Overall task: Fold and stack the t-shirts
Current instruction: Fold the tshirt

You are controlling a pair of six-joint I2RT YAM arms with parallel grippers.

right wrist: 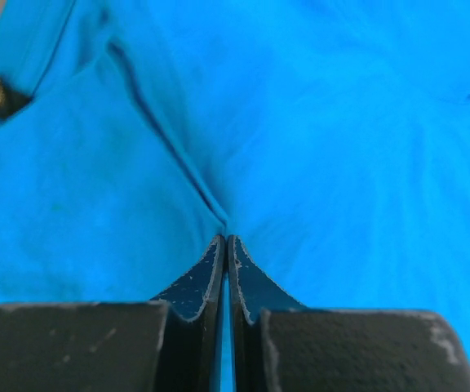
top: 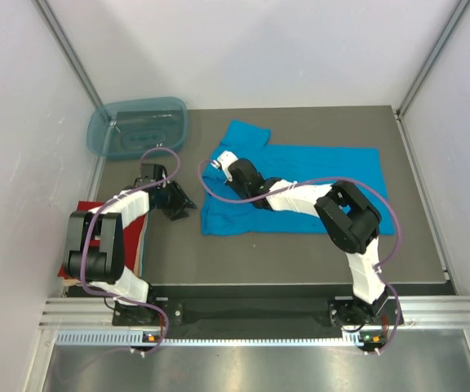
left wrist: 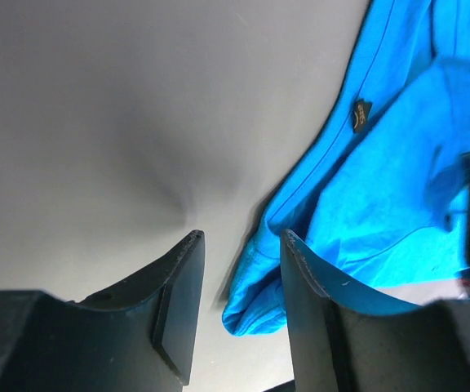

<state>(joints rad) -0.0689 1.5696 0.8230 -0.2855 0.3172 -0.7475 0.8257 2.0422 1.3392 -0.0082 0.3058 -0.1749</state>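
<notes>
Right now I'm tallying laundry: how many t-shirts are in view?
2. A blue t-shirt lies spread out in the middle. A red t-shirt sits folded at the near left, partly under the left arm, which may hide more.

Left arm [top: 104, 241]: base at near left corner, elbow bent up high, forearm goes forward and a bit right. Left gripper [top: 174, 202] [left wrist: 241, 245] sits low, tips point right. Its two fingers stand apart, clear gap between them.

Right arm [top: 349, 216]: base at near right corner, big elbow folded, forearm stretches far left. Right gripper [top: 220, 162] [right wrist: 225, 238] tips down. Fingers pressed tight together, thin bit of blue shirt [right wrist: 341, 122] pinched between them.
</notes>
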